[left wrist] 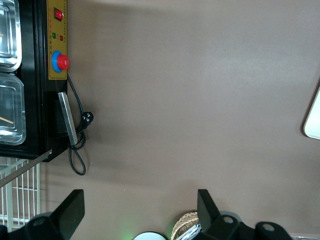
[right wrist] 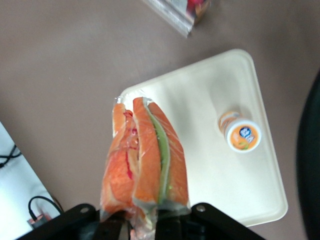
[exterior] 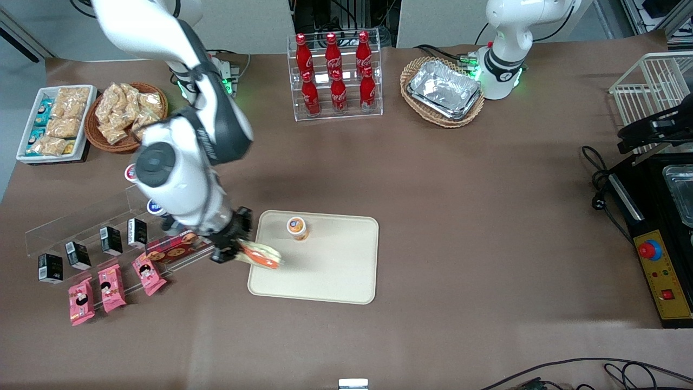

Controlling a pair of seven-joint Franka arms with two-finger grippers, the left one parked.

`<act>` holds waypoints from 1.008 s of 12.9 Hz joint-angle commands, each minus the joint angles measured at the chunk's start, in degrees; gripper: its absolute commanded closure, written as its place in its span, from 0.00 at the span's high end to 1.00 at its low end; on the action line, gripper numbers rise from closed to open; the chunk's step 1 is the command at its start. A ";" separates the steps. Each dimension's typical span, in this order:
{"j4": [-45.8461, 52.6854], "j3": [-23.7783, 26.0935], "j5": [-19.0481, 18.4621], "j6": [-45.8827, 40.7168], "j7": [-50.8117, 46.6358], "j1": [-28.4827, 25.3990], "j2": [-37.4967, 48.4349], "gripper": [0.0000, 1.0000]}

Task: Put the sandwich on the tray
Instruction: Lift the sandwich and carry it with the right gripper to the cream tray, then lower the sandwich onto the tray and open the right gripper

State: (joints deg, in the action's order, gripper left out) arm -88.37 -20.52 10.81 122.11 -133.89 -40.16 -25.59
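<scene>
My right gripper (exterior: 238, 249) is shut on the clear-wrapped sandwich (exterior: 261, 256), which shows orange and green layers. It holds the sandwich in the air over the edge of the cream-beige tray (exterior: 335, 271) that lies toward the working arm's end. In the right wrist view the sandwich (right wrist: 145, 160) hangs from the gripper (right wrist: 142, 227) above the tray's corner (right wrist: 200, 100). A small orange-lidded cup (exterior: 297, 228) stands on the tray, farther from the front camera than the sandwich; it also shows in the right wrist view (right wrist: 241, 134).
A clear stepped shelf (exterior: 97, 227) with black cartons and pink snack packets (exterior: 111, 287) stands beside the gripper. A cola bottle rack (exterior: 335, 76), a basket of foil trays (exterior: 443, 91) and baskets of bagged snacks (exterior: 127, 114) line the back. A black machine (exterior: 658, 238) sits at the parked arm's end.
</scene>
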 commanded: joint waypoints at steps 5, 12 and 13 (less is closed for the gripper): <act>6.53 2.15 3.08 13.32 -5.51 -3.17 -14.12 0.00; 6.98 6.02 3.08 21.24 -0.16 -1.42 -21.07 0.00; 6.98 6.63 3.08 21.33 0.98 -0.98 -21.51 0.00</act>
State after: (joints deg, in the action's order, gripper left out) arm -83.94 -15.34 12.29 142.88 -136.68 -43.10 -44.80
